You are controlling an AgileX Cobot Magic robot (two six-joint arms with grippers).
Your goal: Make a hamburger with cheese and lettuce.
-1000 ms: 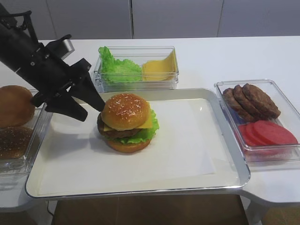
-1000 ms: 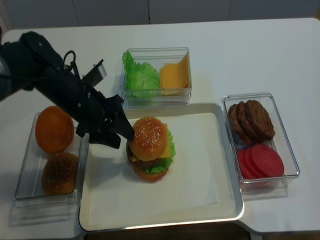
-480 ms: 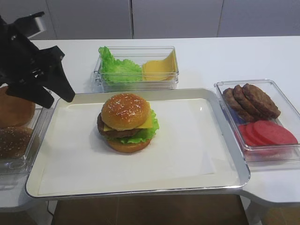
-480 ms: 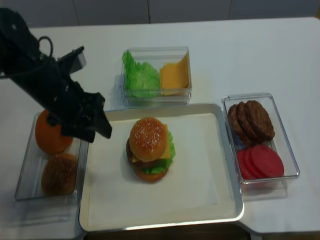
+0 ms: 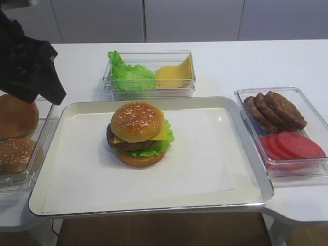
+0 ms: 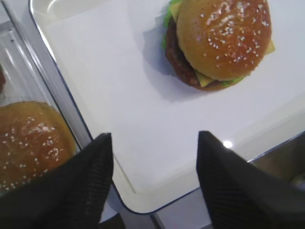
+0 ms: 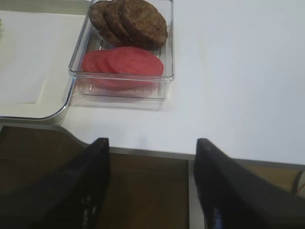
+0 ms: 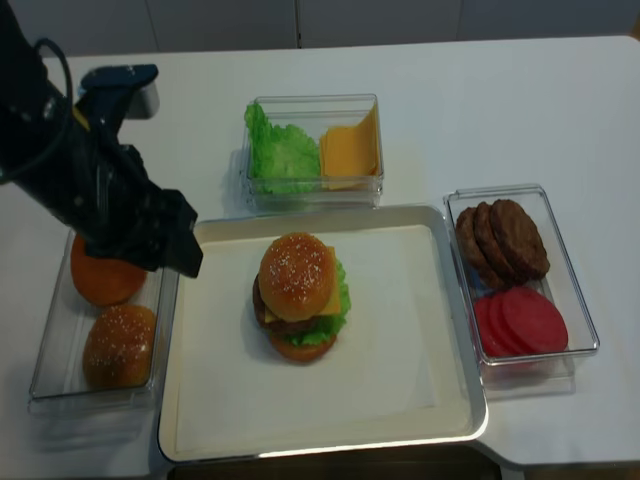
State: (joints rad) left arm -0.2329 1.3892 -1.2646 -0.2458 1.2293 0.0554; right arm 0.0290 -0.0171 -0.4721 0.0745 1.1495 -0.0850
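Sitting on the tray (image 5: 246, 197), the hamburger (image 5: 138, 134) looks finished, with cheese (image 5: 162, 134), lettuce (image 5: 160, 146) and its seeded top. Farther left, the left gripper (image 8: 170, 252) hangs empty, jaws apart. Nothing more seems needed.

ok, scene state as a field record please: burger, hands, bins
hamburger: assembled with sesame top, on tray
cheese: corner showing under the top bun
lettuce: frill showing around the patty
left hand: open, empty, above the tray's left edge
right hand: open, empty, off the table's front edge near the patty bin
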